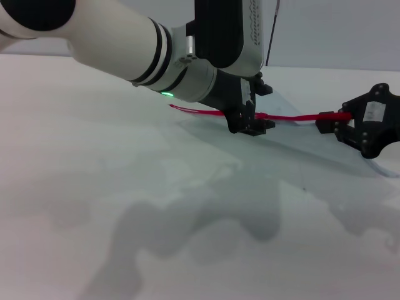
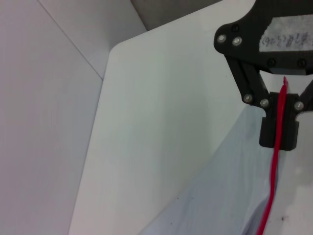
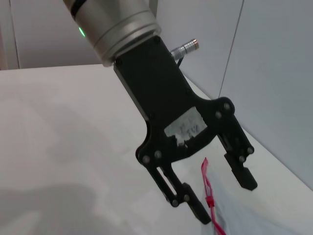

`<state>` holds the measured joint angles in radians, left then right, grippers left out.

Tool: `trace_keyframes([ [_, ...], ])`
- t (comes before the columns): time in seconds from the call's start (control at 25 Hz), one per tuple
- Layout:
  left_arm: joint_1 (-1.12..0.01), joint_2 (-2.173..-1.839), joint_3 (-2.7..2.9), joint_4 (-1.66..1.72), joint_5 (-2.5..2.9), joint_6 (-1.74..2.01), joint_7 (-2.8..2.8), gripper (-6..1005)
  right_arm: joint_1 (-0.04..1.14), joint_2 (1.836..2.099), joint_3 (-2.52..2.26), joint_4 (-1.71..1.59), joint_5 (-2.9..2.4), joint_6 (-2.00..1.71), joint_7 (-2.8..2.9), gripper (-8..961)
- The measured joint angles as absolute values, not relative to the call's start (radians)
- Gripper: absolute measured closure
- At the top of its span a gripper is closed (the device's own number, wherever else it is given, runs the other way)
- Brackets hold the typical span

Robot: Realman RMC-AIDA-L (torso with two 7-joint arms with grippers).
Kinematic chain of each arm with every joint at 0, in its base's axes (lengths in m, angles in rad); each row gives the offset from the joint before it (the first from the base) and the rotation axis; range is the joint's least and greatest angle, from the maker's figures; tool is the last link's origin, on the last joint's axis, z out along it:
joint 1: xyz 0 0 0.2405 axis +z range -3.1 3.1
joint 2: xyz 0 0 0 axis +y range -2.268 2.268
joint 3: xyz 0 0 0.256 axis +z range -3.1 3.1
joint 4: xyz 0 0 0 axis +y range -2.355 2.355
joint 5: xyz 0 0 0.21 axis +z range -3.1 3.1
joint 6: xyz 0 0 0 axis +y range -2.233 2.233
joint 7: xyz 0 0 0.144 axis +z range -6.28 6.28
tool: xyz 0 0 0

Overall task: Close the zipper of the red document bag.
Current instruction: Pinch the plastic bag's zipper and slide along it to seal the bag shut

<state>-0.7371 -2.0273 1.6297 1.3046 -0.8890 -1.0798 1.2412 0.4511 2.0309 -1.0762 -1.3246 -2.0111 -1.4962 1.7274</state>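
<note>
The red document bag is held partly up off the white table, a translucent pale pouch with the zipper as a thin red strip along its far edge. My left gripper hangs over the strip's middle. In the right wrist view the left gripper is open, its fingers straddling the zipper without pinching it; a small red knob sits on the strip there. My right gripper is shut on the strip's right end. The left wrist view shows the right gripper clamped on the zipper.
The white table spreads wide to the left and front of the bag. A wall corner stands behind the table's far edge. The left arm's shadow falls on the table in front of the pouch.
</note>
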Motion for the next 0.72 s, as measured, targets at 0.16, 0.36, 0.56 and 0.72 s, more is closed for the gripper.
trace_keyframes([
  [0.16, -0.740, -2.028, 1.640, 1.298, -0.896, -1.079, 1.245, 410, 0.451, 2.031, -1.072, -1.325, -2.011, -1.504, 1.727, 911],
  [0.36, -0.741, -2.028, 1.641, 1.293, -0.938, -1.077, 1.264, 413, 0.451, 2.031, -1.071, -1.327, -2.011, -1.505, 1.726, 912],
  [0.56, -0.743, -2.027, 1.641, 1.283, -0.954, -1.077, 1.269, 415, 0.452, 2.030, -1.071, -1.327, -2.011, -1.505, 1.726, 914],
  [0.72, -0.743, -2.026, 1.635, 1.277, -0.954, -1.077, 1.270, 466, 0.452, 2.029, -1.071, -1.326, -2.011, -1.505, 1.726, 914],
])
